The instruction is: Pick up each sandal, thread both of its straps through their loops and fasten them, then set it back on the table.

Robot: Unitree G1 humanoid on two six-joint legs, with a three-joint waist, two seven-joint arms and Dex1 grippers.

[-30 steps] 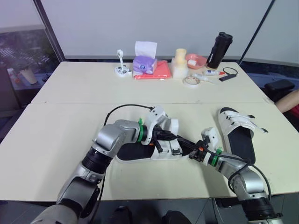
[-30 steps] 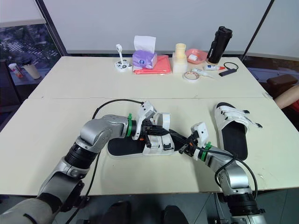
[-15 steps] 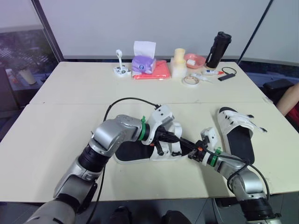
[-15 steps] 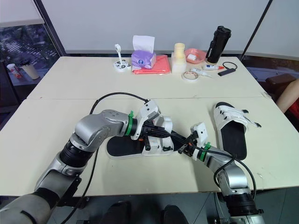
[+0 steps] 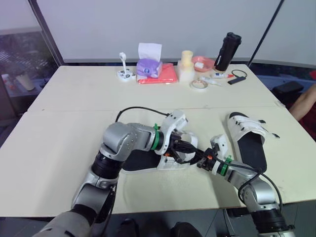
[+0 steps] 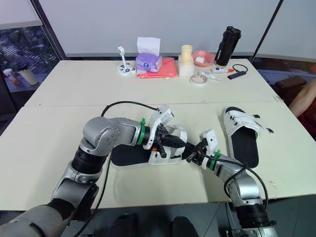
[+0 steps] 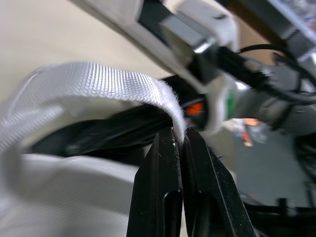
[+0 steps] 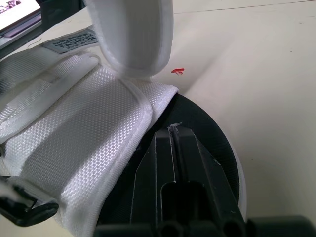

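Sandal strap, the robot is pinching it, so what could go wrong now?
1. The left gripper pinches only the very end of the strap, so it might slip free.
2. The right gripper is shut and rests against the sole of the sandal without gripping it, so the sandal may slide on the table when the strap gets pulled.
3. Both grippers sit very close together and could bump.

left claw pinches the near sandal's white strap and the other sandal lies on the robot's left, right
Wrong side: the left claw does pinch the white strap, but the other sandal lies on the robot's right, as the left eye view shows.
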